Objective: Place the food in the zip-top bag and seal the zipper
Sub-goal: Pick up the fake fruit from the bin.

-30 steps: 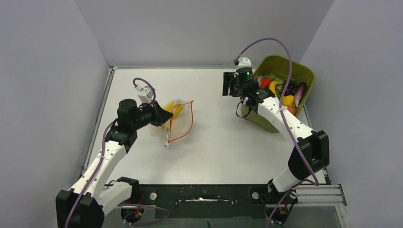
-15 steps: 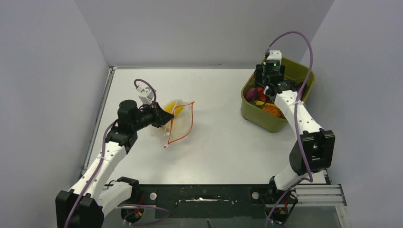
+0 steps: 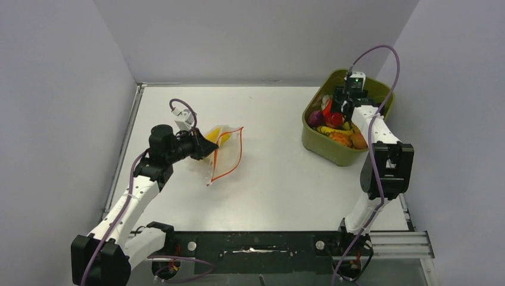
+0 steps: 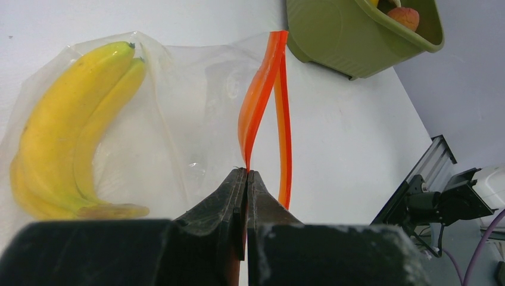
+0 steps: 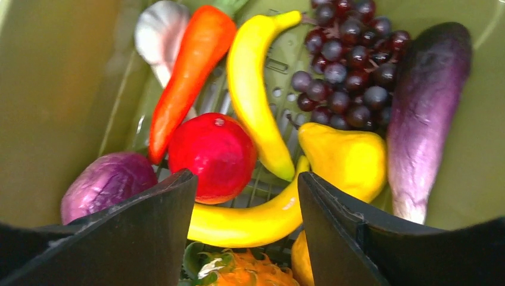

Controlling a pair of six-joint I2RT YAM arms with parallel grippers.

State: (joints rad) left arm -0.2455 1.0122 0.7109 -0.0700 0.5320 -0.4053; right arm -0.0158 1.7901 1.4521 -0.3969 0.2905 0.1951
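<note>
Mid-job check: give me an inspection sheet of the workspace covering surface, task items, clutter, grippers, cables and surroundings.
Surface: white table, bearing the zip-top bag and an olive-green bin.
Job's things: bag mouth open, zipper unsealed; yellow bananas inside the bag; red round fruit, carrot, banana, grapes and eggplant in the bin.
Clutter: nothing seen.
Grippers: left gripper shut on the zipper; right gripper open over the bin's food.
Cables: purple cables loop off both wrists, neither touching the bag.
Surroundings: grey walls on three sides; metal rail at the near right corner.
</note>
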